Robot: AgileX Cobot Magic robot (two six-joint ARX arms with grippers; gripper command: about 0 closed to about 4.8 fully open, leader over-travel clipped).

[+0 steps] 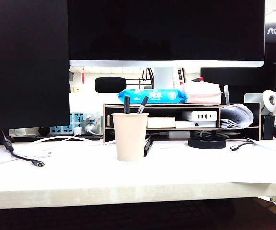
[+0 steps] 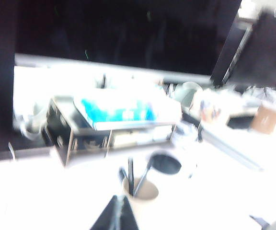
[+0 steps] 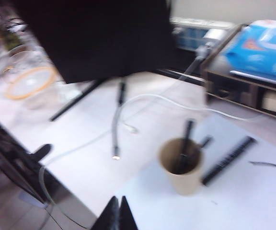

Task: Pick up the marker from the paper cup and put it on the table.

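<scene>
The beige paper cup stands upright on the pale table, with a black pen and a grey-tipped pen sticking out of it. The thick black marker lies flat on the table right beside the cup; in the exterior view the marker shows just behind the cup's right side. My left gripper is shut and empty, held above the table short of the cup. Near the table's front edge, my right gripper is shut and empty too. Neither gripper appears in the exterior view.
A dark-edged shelf riser behind the cup carries a blue wipes pack and a tissue pack. A black round disc sits to its right. Cables trail on the left. A large monitor hangs overhead.
</scene>
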